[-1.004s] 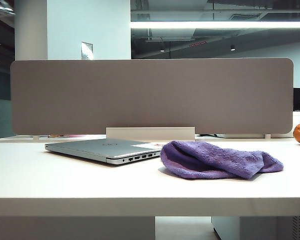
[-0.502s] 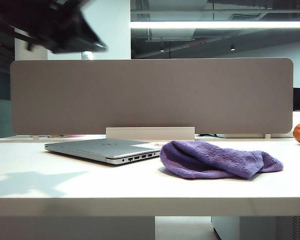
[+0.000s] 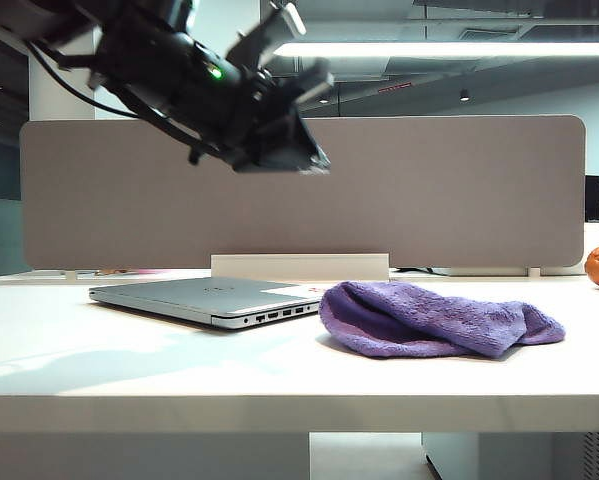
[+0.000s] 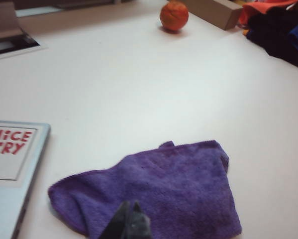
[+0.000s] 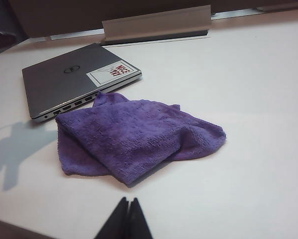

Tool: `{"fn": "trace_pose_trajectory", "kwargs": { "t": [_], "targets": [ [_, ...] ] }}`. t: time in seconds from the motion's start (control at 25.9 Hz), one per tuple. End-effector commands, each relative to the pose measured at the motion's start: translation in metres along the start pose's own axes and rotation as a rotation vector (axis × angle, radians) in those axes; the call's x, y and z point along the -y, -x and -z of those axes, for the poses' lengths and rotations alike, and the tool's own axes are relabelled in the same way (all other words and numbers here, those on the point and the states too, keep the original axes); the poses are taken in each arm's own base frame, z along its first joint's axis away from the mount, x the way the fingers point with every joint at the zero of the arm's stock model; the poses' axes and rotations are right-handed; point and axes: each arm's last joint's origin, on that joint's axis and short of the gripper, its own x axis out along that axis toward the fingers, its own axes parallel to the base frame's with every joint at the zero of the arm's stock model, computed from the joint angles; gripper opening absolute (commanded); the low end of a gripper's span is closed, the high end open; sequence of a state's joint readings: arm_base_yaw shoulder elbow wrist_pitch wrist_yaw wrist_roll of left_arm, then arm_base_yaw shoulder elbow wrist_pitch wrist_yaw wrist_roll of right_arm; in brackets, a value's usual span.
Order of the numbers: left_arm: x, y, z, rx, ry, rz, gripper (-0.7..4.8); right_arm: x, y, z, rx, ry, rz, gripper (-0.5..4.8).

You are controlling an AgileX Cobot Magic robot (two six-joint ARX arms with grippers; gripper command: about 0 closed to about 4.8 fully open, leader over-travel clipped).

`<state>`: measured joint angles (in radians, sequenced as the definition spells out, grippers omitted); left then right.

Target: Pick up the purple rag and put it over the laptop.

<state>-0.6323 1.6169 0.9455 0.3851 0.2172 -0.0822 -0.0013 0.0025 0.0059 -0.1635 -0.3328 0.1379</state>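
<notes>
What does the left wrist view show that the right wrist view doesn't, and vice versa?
Left wrist only: an orange ball, a cardboard box and dark clothes at the far edge.
Right wrist only: the laptop's full lid, logo and side ports, plus the grey divider foot.
Both: the purple rag crumpled on the white table beside the laptop's sticker corner; the shut left gripper and shut right gripper, each holding nothing.

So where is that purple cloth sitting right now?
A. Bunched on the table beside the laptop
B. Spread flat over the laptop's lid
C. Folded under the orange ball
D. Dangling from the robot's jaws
A: the purple rag lies crumpled on the white table next to the closed laptop, whose lid is still bare, while the left gripper, jaws shut and empty, hangs above it.
</notes>
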Motion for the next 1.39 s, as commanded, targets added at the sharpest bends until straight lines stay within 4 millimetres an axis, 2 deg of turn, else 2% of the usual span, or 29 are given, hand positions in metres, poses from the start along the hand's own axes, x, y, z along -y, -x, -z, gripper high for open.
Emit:
{"fn": "trace_pose_trajectory", "kwargs": {
  "t": [0.04,0.31,0.62,0.85,0.93,1.0,1.04,1.2,1.35,1.39],
  "targets": [
    [0.003,-0.009,0.001,0.002,-0.004,-0.006,-0.06,0.0,0.0,0.0,0.011,0.003,0.0,0.22],
    [0.0,-0.025,0.009,-0.03,0.0,-0.042,-0.05,0.0,0.0,0.0,0.011,0.003,-0.001,0.22],
    [-0.003,-0.047,0.005,-0.102,0.013,-0.046,-0.04,0.0,0.0,0.0,0.011,0.003,-0.001,0.22],
    [0.001,-0.066,0.006,-0.11,0.007,-0.029,0.01,0.0,0.0,0.0,0.011,0.003,0.0,0.22],
    [0.004,-0.073,0.01,-0.139,0.008,-0.022,0.36,0.0,0.0,0.0,0.011,0.003,-0.001,0.22],
    [0.008,-0.077,0.015,-0.168,0.008,-0.013,0.42,0.0,0.0,0.0,0.011,0.003,0.0,0.22],
    [0.01,-0.079,0.019,-0.184,0.008,-0.008,0.86,0.0,0.0,0.0,0.011,0.003,0.0,0.22],
    [0.012,-0.079,0.024,-0.234,0.013,-0.009,1.87,0.0,0.0,0.0,0.011,0.003,-0.001,0.22],
    [0.012,-0.077,0.028,-0.28,0.02,-0.012,1.94,0.0,0.0,0.0,0.011,0.003,-0.001,0.22],
    [0.012,-0.077,0.03,-0.293,0.022,-0.014,2.12,0.0,0.0,0.0,0.011,0.003,-0.001,0.22]
  ]
}}
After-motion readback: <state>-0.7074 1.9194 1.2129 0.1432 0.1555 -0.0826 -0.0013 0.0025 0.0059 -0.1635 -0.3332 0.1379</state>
